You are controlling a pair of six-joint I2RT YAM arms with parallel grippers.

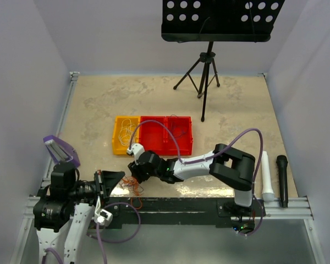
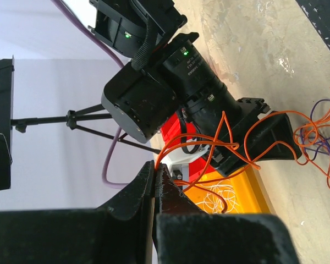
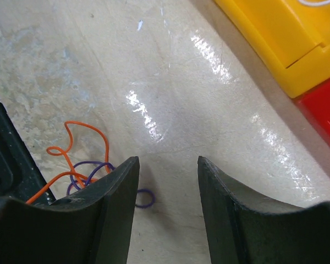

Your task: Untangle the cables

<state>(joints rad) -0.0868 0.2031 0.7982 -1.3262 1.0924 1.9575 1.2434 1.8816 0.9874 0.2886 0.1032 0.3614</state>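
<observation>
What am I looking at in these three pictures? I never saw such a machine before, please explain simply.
These are two robot arms bolted at the near edge of a table. One picture looks down from above; the other two come from small cameras on each arm's wrist.

On the table stand a yellow bin and a red bin, with thin white wires in the yellow one. Near the arms lies a small tangle of cables, orange and purple.

The left gripper is shut on an orange cable, pinched between its fingertips. The right gripper is open and holds nothing; it hangs just above the table beside the tangle.
</observation>
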